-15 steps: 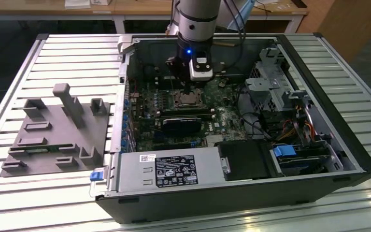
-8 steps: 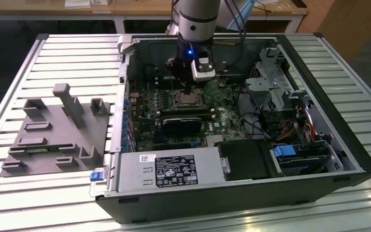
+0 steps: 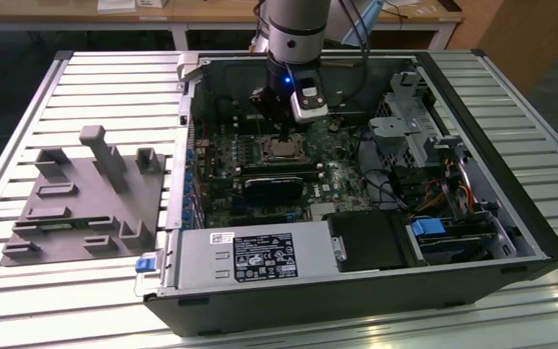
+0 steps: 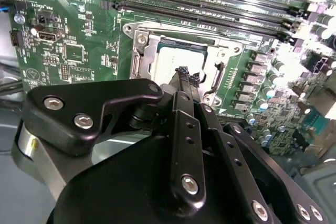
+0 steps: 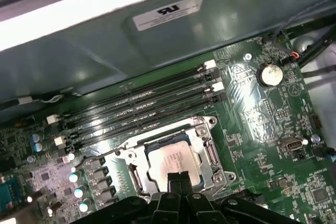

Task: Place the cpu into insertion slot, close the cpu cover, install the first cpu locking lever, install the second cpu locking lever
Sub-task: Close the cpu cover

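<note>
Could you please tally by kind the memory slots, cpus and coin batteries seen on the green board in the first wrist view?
memory slots: 4
cpu: 1
coin battery: 1
Total: 6

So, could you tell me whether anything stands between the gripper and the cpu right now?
Nothing visible does. In the first wrist view the gripper, fingers shut, hangs directly over the cpu, which lies flat with the cpu cover framing it. The memory slots run beside the socket, off that path.
</note>
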